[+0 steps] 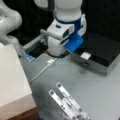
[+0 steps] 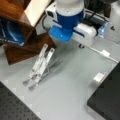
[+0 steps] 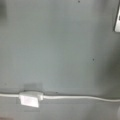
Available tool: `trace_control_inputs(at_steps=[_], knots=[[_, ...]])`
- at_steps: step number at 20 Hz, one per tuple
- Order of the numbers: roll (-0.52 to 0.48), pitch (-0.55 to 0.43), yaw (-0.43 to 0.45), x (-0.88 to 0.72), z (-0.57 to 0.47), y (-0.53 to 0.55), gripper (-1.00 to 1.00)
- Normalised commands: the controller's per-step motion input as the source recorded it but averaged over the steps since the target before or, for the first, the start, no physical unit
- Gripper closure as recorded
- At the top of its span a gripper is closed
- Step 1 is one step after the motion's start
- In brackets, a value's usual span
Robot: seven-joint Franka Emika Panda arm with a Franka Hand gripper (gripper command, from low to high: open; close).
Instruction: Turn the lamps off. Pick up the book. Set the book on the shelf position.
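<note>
grey table (image 1: 82,85) | white cable (image 3: 75,97) | silver rack (image 2: 40,66)

White rounded arm (image 1: 67,10) with blue band and blue wrist bracket (image 1: 75,42).

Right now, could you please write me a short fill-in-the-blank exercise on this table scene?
1. In the wrist view, the inline switch sits on a white ____.
2. In a front view, the book lies on top of the ____ block.
3. The silver rack lies on the grey ____.
4. The silver box has a ____ top.

Missing words: cable; wooden; table; black
</note>
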Motion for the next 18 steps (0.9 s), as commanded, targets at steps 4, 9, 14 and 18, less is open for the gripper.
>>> trace_control_inputs(at_steps=[4, 9, 14, 18], knots=[[0.092, -0.193, -0.121, -0.22, -0.17, 0.08, -1.00], [0.090, -0.154, -0.132, -0.18, -0.16, 0.09, -1.00], [0.076, -0.143, -0.118, -0.11, -0.18, 0.12, -1.00], [0.076, -0.141, -0.094, -0.14, -0.15, 0.10, -1.00]])
